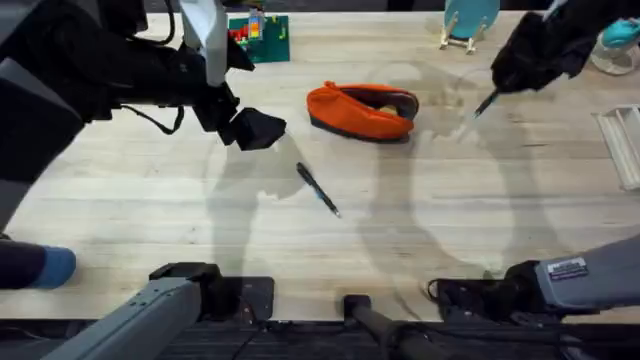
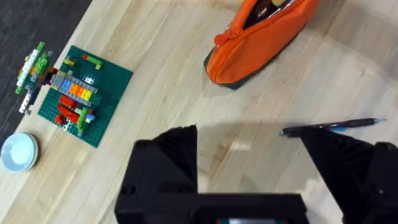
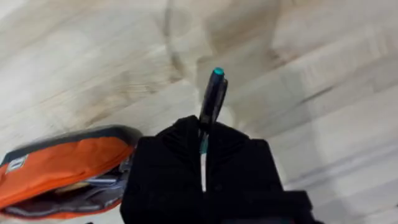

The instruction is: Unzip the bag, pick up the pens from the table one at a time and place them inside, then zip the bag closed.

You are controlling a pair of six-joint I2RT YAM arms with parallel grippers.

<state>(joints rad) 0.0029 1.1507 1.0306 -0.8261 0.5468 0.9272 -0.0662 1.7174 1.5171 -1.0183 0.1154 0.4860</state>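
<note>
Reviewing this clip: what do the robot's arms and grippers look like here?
Both grippers are black with blocky fingers: the left gripper and the right gripper. The left arm carries a black cable; grey base links sit at the near table edge, the right one bearing a small white label.

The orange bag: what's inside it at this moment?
The bag lies unzipped on the table; its dark opening shows something yellowish, unidentifiable. Deeper contents are hidden by fabric. One pen lies on the table; the right gripper holds the other pen.

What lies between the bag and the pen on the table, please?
Nothing: in the overhead view, only bare table separates the bag from the pen. The left wrist view shows the same bare stretch.
</note>
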